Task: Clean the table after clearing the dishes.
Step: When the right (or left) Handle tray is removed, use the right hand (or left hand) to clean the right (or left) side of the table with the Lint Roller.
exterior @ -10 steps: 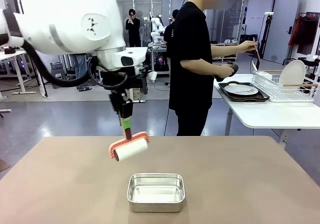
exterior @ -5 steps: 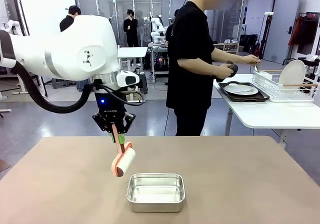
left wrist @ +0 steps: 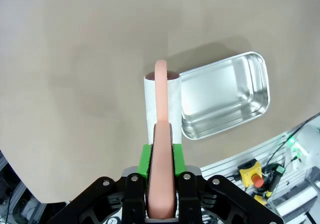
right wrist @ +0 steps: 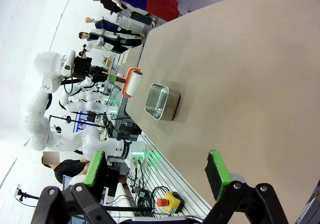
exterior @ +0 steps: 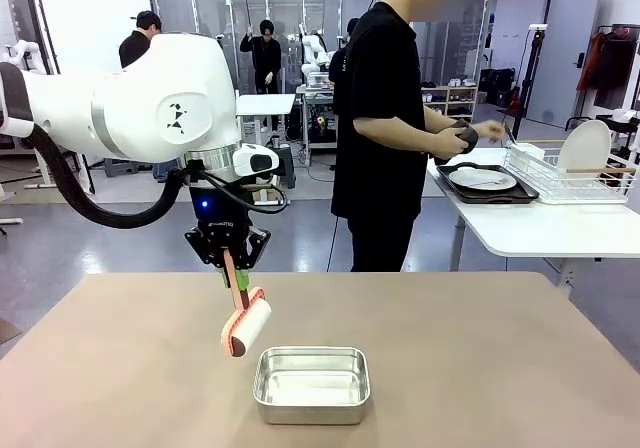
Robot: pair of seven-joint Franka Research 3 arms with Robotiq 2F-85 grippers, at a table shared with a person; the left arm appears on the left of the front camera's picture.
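Clamping the lint roller (exterior: 247, 327) by its handle, left fingers (left wrist: 144, 160) hang above the table (exterior: 480, 368), right fingers (right wrist: 217, 169) wide apart

steel pan (exterior: 311, 384) mid-table, open table (exterior: 500, 358) around

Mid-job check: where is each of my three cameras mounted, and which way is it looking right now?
Front view: between the arms, facing across the table to the person; left arm enters from picture left.
Left wrist view: looks down the left hand, shut on the lint roller handle, onto the table.
Right wrist view: rolled sideways, looks over the open right hand across the table toward the left arm.
Shared: all three show the lint roller and steel pan.
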